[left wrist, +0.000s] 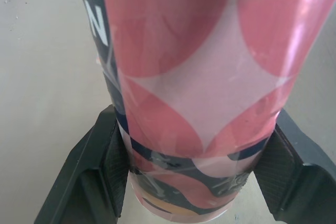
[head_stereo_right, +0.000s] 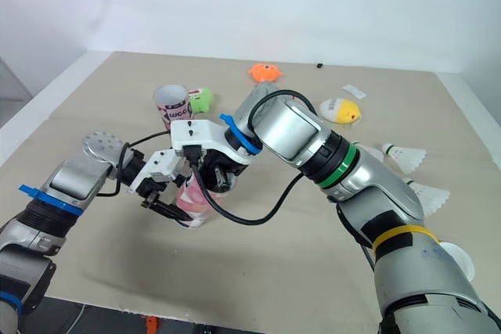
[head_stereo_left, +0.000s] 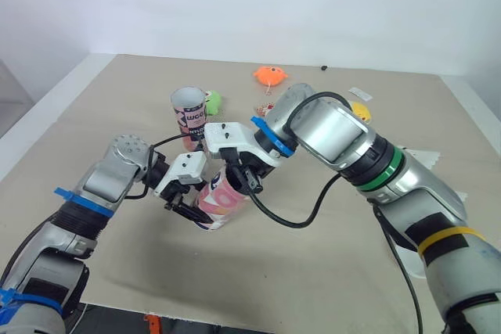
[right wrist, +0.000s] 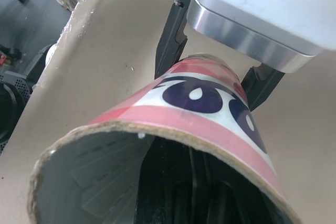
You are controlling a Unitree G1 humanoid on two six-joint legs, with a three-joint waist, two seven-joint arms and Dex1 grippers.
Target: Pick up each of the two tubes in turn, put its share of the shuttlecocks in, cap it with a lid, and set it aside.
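With the left gripper point(left wrist: 195, 145) pinching the tilted pink tube point(head_stereo_left: 221, 201) mid-table and the right gripper point(head_stereo_left: 243, 174), grip untellable, at its mouth, work seemed barely begun: second tube point(head_stereo_left: 188, 115) uncapped at 11 o'clock, shuttlecocks point(head_stereo_right: 405, 156) loose at 3 o'clock.

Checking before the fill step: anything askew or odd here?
The pink tube leans steeply, clamped near its base by the left gripper, with the right gripper at its open mouth. The second tube stands upright behind. Nothing looks spilled or damaged.
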